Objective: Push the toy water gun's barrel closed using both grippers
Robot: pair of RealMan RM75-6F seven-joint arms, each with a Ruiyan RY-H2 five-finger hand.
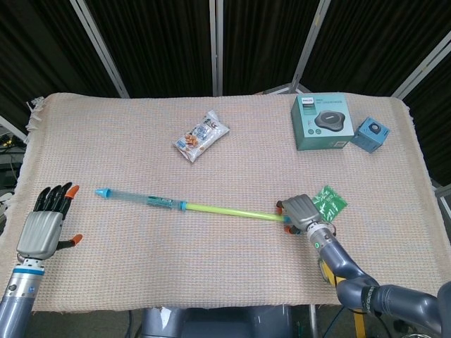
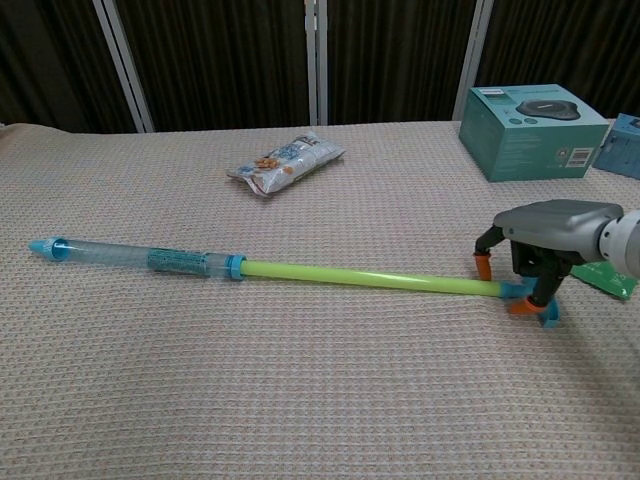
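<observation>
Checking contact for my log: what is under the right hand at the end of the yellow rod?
Under the right hand sits the water gun's blue end handle, with orange-tipped fingers on either side of the yellow-green rod. The palm covers the handle's top, so actual grip cannot be seen.

Open cloth is seen all around the left hand (image 1: pixel 42 232), which is held flat near the table's (image 1: pixel 232 282) left front corner with fingers apart; nothing is placed between it and the blue nozzle tip of the water gun (image 1: pixel 151 201), just ahead to its right. The right hand (image 1: pixel 301 212) is set over the plunger handle, with a green packet (image 1: pixel 327 202) touching or just beside it on its outer side. The lane along the yellow-green rod is unobstructed. A snack bag (image 1: pixel 201 135) lies well beyond the rod. A teal box (image 1: pixel 321 121) and a small blue box (image 1: pixel 371 134) stand far behind the right hand.
</observation>
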